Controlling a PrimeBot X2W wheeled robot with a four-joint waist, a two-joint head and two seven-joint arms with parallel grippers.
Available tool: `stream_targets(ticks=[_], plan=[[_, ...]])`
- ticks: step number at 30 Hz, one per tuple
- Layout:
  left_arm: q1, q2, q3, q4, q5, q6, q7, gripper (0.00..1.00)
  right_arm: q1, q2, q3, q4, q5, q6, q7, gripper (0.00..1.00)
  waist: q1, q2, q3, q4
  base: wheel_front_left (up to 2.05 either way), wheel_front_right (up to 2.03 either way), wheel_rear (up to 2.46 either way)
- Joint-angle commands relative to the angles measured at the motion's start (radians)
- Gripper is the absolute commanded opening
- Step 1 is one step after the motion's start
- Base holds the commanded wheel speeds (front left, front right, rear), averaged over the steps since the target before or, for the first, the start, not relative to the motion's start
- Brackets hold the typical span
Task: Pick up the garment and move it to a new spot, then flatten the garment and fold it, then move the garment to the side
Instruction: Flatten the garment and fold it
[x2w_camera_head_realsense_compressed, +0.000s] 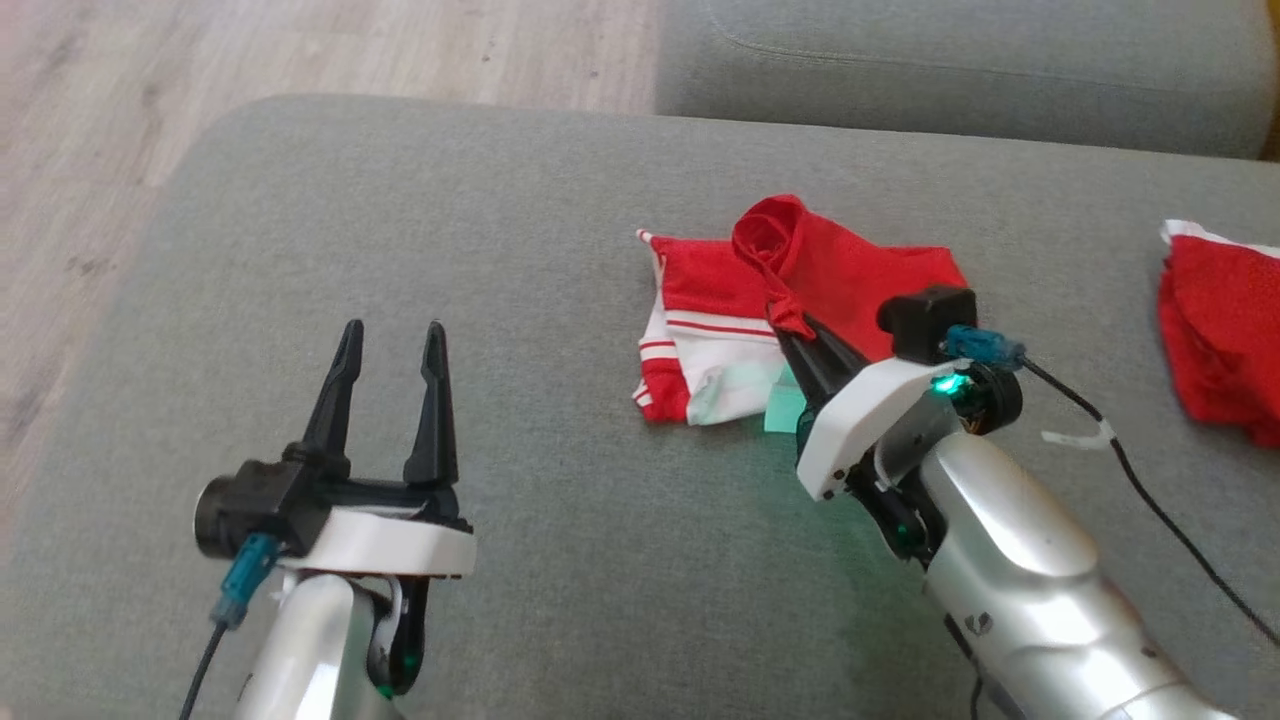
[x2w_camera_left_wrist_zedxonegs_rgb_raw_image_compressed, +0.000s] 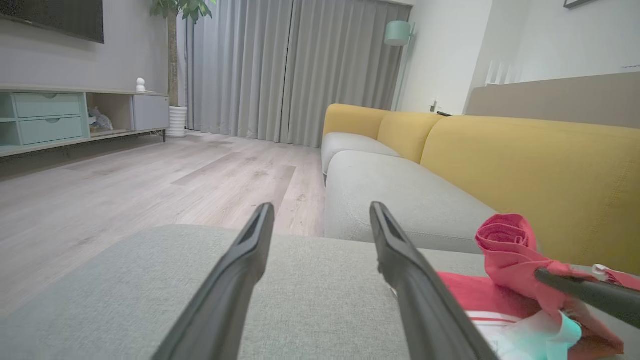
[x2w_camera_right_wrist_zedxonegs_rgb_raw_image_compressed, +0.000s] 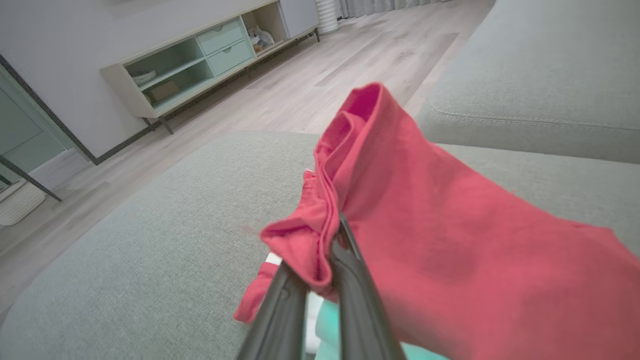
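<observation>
Head view: a crumpled red fabric garment with white panels and red stripes (x2w_camera_head_realsense_compressed: 720, 300) lies on a broad grey fabric cushion (x2w_camera_head_realsense_compressed: 400, 220), right of its middle and nearer its far edge. The right gripper (x2w_camera_head_realsense_compressed: 792, 325) is clenched on a red fold of the garment, raising that fold into a bunched peak while the rest lies on the cushion. In the right wrist view its two dark fingers (x2w_camera_right_wrist_zedxonegs_rgb_raw_image_compressed: 357, 300) are pinched together with red cloth between them. The left gripper (x2w_camera_head_realsense_compressed: 392, 345) hovers over the cushion's near left part, jaws spread and holding nothing, well apart from the garment. A second red cloth (x2w_camera_head_realsense_compressed: 1220, 330) lies at the cushion's right edge. Pale wooden floor (x2w_camera_head_realsense_compressed: 80, 150) lies beyond the left edge.
</observation>
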Motion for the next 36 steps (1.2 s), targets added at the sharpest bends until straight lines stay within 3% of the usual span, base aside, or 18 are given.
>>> stream_targets(ticks=[1,14,15,16,21,25,32,36], plan=[[-0.042,0.007,0.022,-0.028,-0.006,0.004,-0.005,1.0,-0.054,0.014,0.019,-0.018,0.006,-0.001,-0.018,0.0,0.0001,-0.0001,0.008,0.014,0.0,0.0,0.0],[-0.07,0.007,-0.005,-0.017,-0.014,0.006,-0.005,1.0,-0.157,0.014,0.163,0.163,0.122,-0.001,-0.108,0.0,0.0001,-0.0001,0.062,0.077,0.0,0.0,0.0],[-0.071,0.007,-0.007,-0.015,-0.015,0.006,-0.005,1.0,-0.161,0.014,0.163,0.177,0.128,-0.001,-0.12,0.81,0.0001,-0.0001,0.064,0.079,0.0,0.0,0.0],[-0.073,0.007,-0.01,-0.012,-0.016,0.006,-0.005,1.0,-0.16,0.014,0.167,0.185,0.146,-0.001,-0.124,1.0,0.0001,-0.0001,0.064,0.082,0.0,0.0,0.0],[-0.078,0.007,-0.009,0.005,-0.013,0.009,-0.005,1.0,-0.155,0.014,0.285,0.112,0.274,-0.001,-0.147,1.0,0.0001,-0.0001,0.053,0.077,0.0,0.0,0.0],[-0.073,0.01,0.008,0.005,-0.008,0.01,-0.005,1.0,-0.194,0.014,0.297,0.14,0.298,-0.001,-0.205,1.0,0.0001,-0.0001,0.036,0.043,0.0,0.0,0.0],[-0.061,0.01,0.034,-0.017,-0.007,0.014,-0.005,1.0,-0.249,0.014,0.161,0.242,0.253,-0.001,-0.243,1.0,0.0001,-0.0001,0.018,-0.026,0.0,0.0,0.0],[-0.046,0.01,0.051,-0.029,-0.004,0.023,-0.005,1.0,-0.243,0.01,-0.045,0.234,0.05,-0.001,-0.245,1.0,0.0001,-0.0001,0.012,-0.075,0.0,0.0,0.0]])
